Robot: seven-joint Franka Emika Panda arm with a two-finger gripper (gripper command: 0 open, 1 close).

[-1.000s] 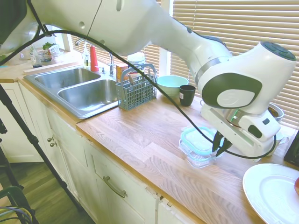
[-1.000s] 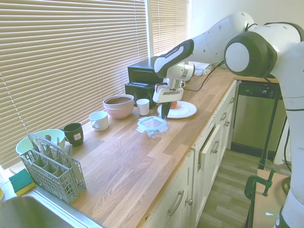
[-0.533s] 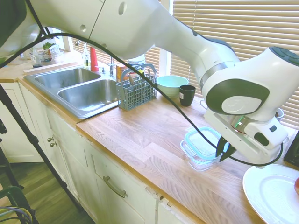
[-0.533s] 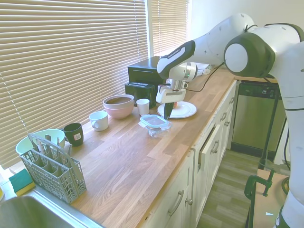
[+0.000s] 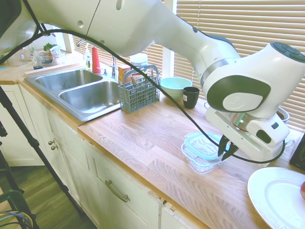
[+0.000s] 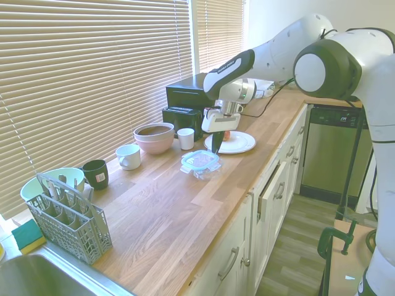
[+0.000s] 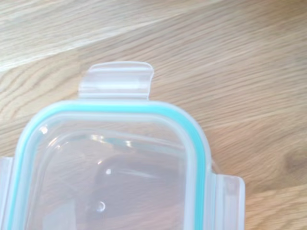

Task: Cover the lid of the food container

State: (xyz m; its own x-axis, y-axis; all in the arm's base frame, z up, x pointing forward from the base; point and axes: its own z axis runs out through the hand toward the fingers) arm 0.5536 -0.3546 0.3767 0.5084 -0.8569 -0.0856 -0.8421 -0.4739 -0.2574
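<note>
Colour rundown: the lid (image 5: 204, 143) is clear with a teal rim, sitting on a see-through glass food container (image 5: 202, 161). The tabletop (image 5: 143, 138) is light wood with streaky grain. There's a plain white plate (image 5: 276, 194), a black cup (image 5: 191, 97), a pale teal bowl (image 5: 175, 86) and a grey-blue slotted basket (image 5: 139, 93). The arm is white with dark grey joints.

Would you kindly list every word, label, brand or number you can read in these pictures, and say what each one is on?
Nothing can be read for sure.
Arm link above the gripper: a line of dark print, too small to read.
Dark cup: a small pale label, too blurred to read.
Lid: clear plastic with a teal rim, no print showing in the wrist view.
</note>
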